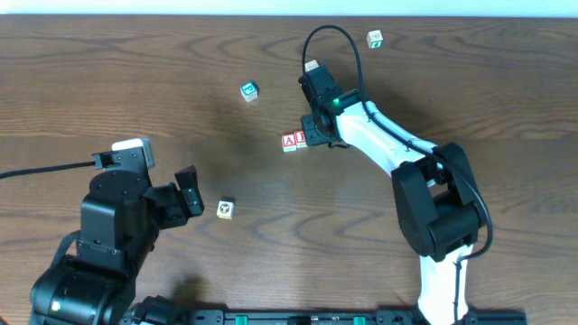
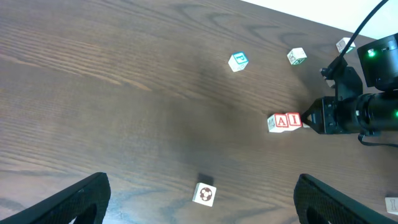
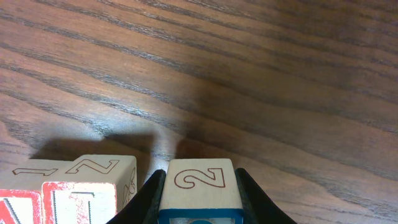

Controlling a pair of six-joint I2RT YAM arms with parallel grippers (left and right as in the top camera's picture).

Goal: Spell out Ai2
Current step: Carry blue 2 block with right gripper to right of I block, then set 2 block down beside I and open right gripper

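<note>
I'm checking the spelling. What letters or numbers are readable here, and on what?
"A", red: A cube
"I", red: I cube, beside it
"2": 2 cube, in right gripper
Marks on blue-marked cube, far cube, near cube: too small
Outlines atop A and I cubes: unclear

Red letters are borne by the pale A cube (image 2: 280, 122) and I cube (image 2: 293, 120); blue edging by the 2 cube (image 3: 199, 186).
</note>
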